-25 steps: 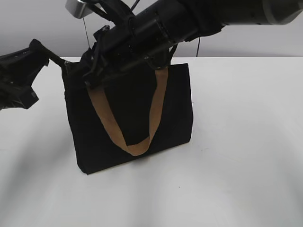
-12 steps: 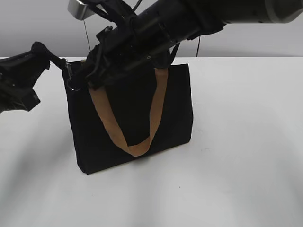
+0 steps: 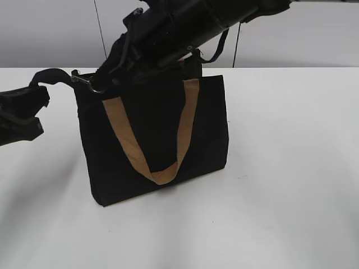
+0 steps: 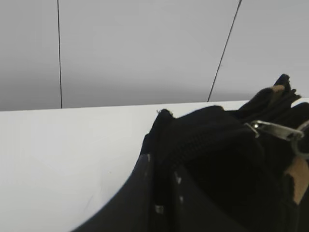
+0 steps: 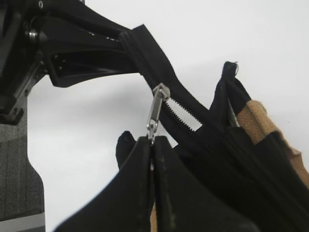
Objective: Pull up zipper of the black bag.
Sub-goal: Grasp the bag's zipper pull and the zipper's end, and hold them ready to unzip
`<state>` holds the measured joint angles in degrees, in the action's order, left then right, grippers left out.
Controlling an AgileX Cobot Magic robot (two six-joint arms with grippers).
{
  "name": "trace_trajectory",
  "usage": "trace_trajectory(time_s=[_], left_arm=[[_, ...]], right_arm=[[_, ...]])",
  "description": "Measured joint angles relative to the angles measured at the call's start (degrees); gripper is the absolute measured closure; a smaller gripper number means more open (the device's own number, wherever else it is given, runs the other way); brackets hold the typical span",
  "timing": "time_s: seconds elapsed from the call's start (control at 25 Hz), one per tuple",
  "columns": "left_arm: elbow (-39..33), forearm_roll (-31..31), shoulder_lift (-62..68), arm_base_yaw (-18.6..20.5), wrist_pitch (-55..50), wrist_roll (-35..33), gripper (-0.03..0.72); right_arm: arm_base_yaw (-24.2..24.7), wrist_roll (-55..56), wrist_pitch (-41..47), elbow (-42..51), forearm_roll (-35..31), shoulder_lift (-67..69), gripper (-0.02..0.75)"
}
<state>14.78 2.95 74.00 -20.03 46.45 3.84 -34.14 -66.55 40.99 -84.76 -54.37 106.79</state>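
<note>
The black bag stands upright on the white table, one tan handle hanging down its front. My right gripper reaches across to the bag's top left corner. In the right wrist view it is shut on the pull of the silver zipper, which sits on the black zip track. The zipper also shows in the exterior view and the left wrist view. My left gripper is left of the bag. It is shut on the black fabric tail at the end of the zip track.
The white table runs to a grey wall behind. My right arm hangs over the bag's top and hides most of the opening. The second tan handle lies bunched at the bag's mouth.
My left gripper has drawn left and down, stretching the zip tail out from the bag's corner. My right arm has lifted, and the zipper now sits at the top left corner.
</note>
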Motion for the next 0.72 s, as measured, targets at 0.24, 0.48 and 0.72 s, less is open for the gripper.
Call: trace_trajectory(time_s=[0.24, 0.48, 0.72], left_arm=[[0.00, 0.12, 0.00, 0.32, -6.41, 0.00, 0.661], [0.00, -0.63, 0.00, 0.32, -8.81, 0.00, 0.662], [0.11, -4.92, 0.00, 0.32, -12.31, 0.00, 0.662]], right_arm=[[1.77, 1.85, 0.04, 0.00, 0.10, 0.00, 0.738], [1.76, 2.20, -0.77, 0.00, 0.14, 0.12, 0.738], [1.76, 2.27, -3.41, 0.00, 0.17, 0.43, 0.738]])
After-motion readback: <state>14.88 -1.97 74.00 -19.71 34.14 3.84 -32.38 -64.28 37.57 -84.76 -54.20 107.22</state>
